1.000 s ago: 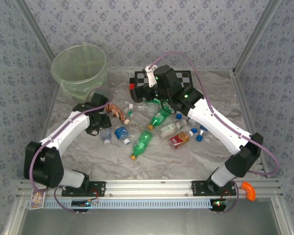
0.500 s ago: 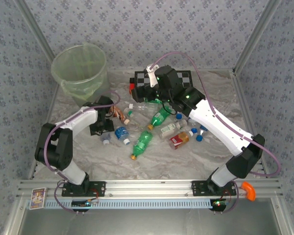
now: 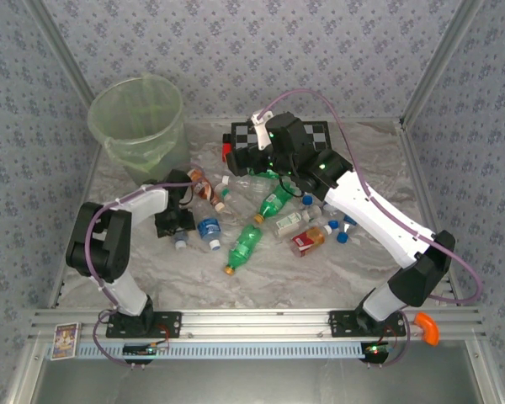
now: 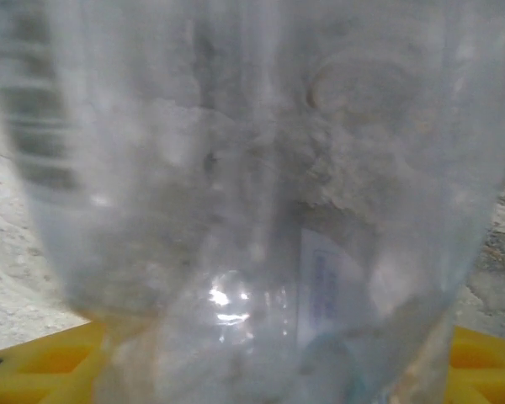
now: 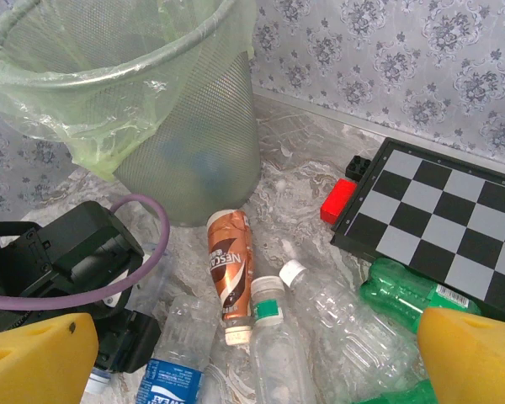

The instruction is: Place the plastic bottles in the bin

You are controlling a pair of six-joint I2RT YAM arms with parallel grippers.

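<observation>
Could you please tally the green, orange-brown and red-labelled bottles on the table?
Green bottles: 3
Orange-brown bottle: 1
Red-labelled bottle: 1
Total: 5

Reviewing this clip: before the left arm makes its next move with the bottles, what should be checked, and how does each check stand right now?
1. Clear bottle sits between the left gripper's yellow fingers: ok.
2. Jaws closed firmly on that bottle: cannot tell, as the close-up is blurred.
3. Bin upright with its mouth open: ok.
4. Right gripper open with nothing held: ok.
5. Right gripper well apart from the bin, not blocking the way there: ok.
</observation>
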